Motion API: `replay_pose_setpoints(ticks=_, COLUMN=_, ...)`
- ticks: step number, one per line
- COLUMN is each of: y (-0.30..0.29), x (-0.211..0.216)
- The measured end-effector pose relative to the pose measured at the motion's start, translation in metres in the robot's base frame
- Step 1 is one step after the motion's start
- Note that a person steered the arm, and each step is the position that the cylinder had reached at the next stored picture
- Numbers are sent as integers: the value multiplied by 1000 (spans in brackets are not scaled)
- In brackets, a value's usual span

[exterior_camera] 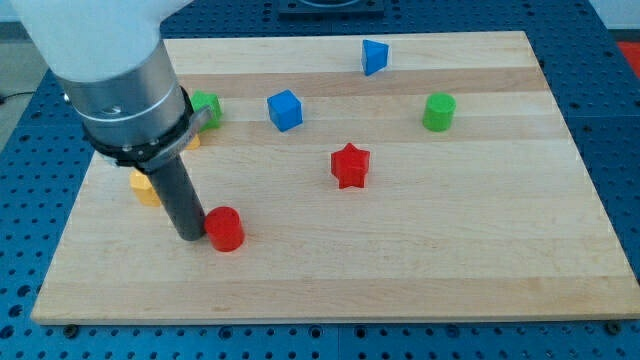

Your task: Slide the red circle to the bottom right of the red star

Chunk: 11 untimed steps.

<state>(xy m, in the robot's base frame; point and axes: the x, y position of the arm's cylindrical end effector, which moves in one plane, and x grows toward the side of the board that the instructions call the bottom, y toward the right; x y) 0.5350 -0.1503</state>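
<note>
The red circle (226, 228), a short red cylinder, sits on the wooden board (420, 270) at the view's lower left. The red star (350, 166) lies near the board's middle, up and to the right of the circle. My tip (190, 237) is at the end of the dark rod and rests right against the circle's left side.
A blue cube (285, 109) and a blue wedge-shaped block (374, 56) lie toward the view's top. A green cylinder (438, 112) is at the right. A green block (207, 108) and yellow blocks (146, 188) sit partly hidden behind the arm at the left.
</note>
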Motion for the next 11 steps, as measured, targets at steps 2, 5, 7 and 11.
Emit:
replay_pose_setpoints(ticks=2, y=-32, x=37)
replay_pose_setpoints(ticks=5, y=54, x=25)
replay_pose_setpoints(ticks=7, y=24, x=25)
replay_pose_setpoints(ticks=11, y=128, x=-5)
